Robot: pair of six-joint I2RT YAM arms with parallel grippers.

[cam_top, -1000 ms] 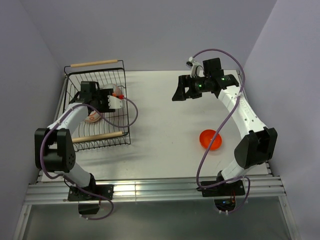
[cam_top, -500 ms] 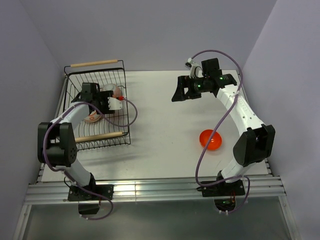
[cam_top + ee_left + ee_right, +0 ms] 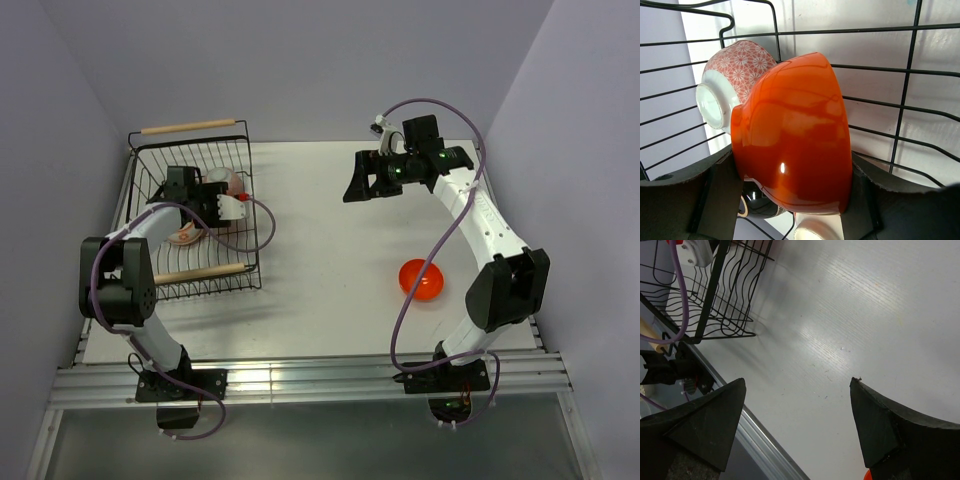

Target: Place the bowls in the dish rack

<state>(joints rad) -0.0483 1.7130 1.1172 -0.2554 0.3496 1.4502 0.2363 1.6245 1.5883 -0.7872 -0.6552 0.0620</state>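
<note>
The black wire dish rack (image 3: 150,160) stands at the table's left, its wooden handles at the far and near ends. My left gripper (image 3: 222,203) reaches inside it, shut on a glossy orange bowl (image 3: 795,135) held on its side between both fingers. Just behind it, a red-and-white patterned bowl (image 3: 735,70) leans on its side against the wires. A second orange bowl (image 3: 421,280) sits on the table at the right. My right gripper (image 3: 362,182) hovers open and empty over the table's far middle, well apart from that bowl.
Rack wires (image 3: 910,100) close in around the held bowl. In the right wrist view the rack's corner (image 3: 715,295) shows upper left and the table's metal front rail (image 3: 765,440) runs below. Grey walls enclose the table on three sides.
The left arm's elbow has swung slightly up and right while its gripper stayed in the rack with the orange bowl. The right arm has barely moved.
</note>
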